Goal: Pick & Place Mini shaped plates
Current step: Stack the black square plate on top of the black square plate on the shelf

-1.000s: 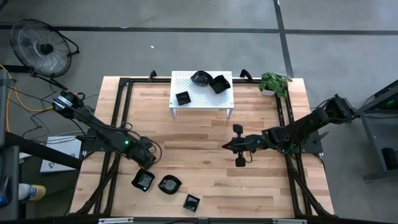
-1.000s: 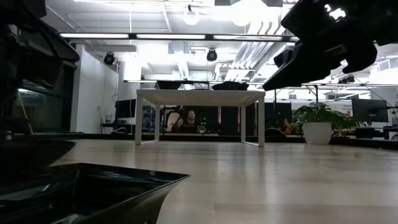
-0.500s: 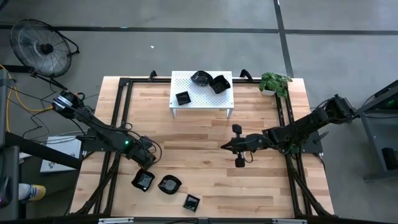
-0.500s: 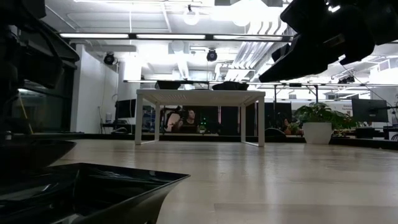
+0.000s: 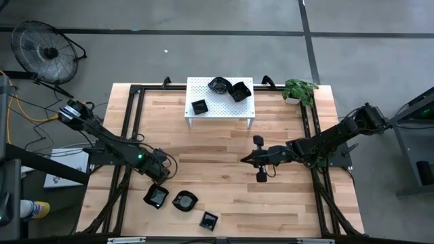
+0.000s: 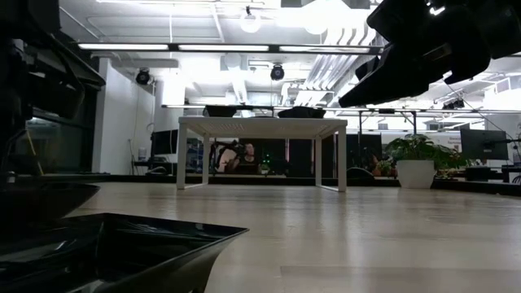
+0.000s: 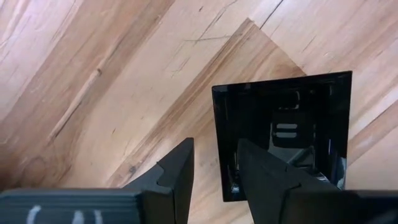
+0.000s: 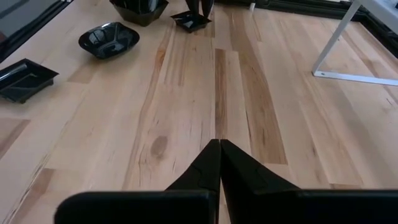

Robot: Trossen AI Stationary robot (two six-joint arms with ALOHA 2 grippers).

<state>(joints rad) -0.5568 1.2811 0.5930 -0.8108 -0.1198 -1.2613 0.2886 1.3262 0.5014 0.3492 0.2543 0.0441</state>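
Your left arm reaches low across the near-left of the bench (image 5: 224,146), its left pincer (image 7: 214,163) pointing down at a square black plate (image 7: 292,134). The fingers (image 7: 177,174) straddle that plate's near wall, parted, not clamped on it. From above, this plate (image 5: 156,196) lies beside a rounded plate (image 5: 184,200) and a small square plate (image 5: 209,219) along the near edge. Three more plates (image 5: 227,88) sit on the white stand (image 5: 218,105) at the far side. Your right arm stretches level toward the bench's middle, its right pincer (image 8: 219,163) closed and empty above bare wood.
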